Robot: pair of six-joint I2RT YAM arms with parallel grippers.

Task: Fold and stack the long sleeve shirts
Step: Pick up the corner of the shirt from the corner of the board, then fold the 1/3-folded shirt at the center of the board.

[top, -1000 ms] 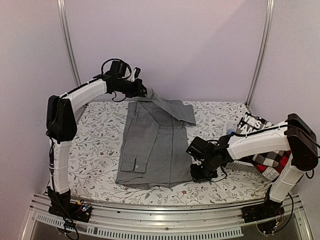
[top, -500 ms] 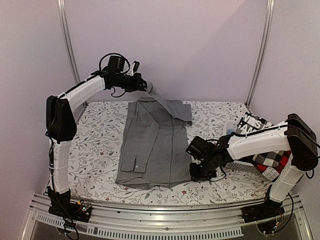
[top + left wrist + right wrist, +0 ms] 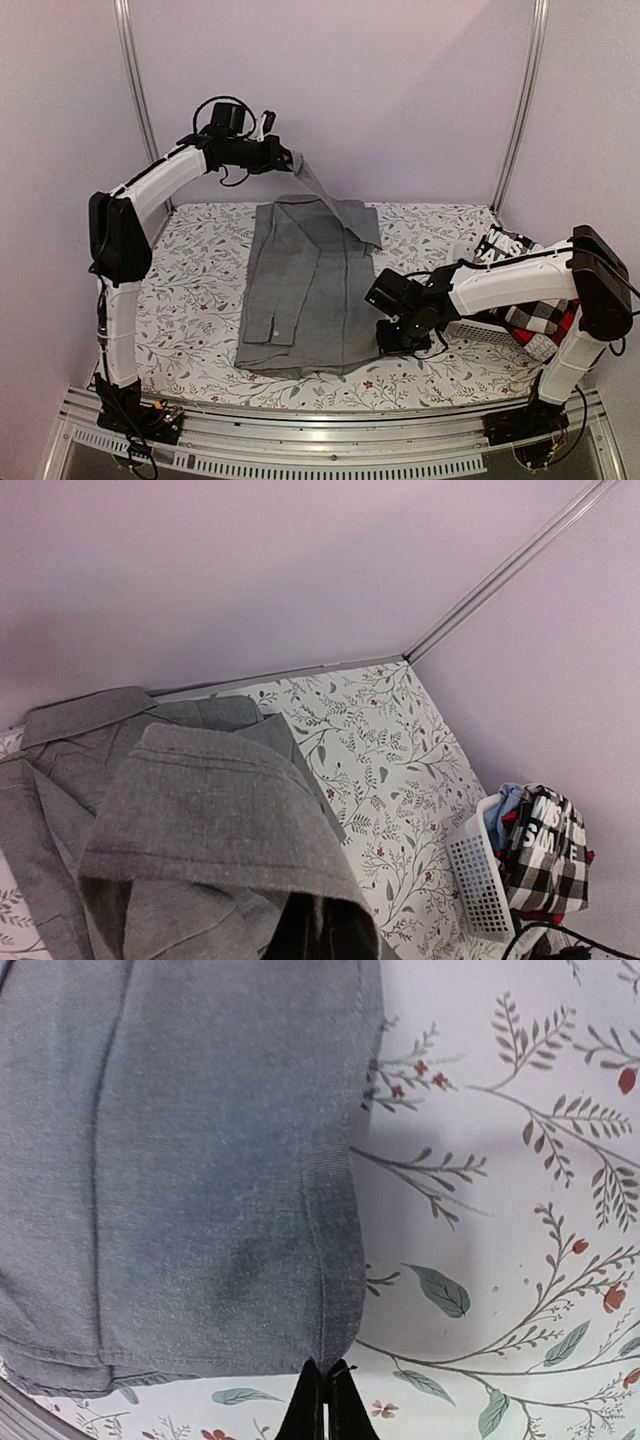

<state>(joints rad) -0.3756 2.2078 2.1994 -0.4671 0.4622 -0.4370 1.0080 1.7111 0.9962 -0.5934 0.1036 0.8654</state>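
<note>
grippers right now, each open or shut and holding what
Left gripper: closed on a raised sleeve of the grey shirt.
Right gripper: closed, pinching the same shirt's hem corner.

A lab-style robot cell: plain lilac walls [image 3: 400, 90], aluminium frame posts [image 3: 520, 110], floral-covered table [image 3: 200, 285].

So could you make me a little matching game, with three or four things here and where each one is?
1 plain grey collared shirt
2 white perforated plastic basket
3 left gripper
4 right gripper

A raised, holding a sleeve
B spread on the flowered table
C low, at the shirt's near hem
D table's right edge, holding checked clothes

Pairs: 1-B, 2-D, 3-A, 4-C
</note>
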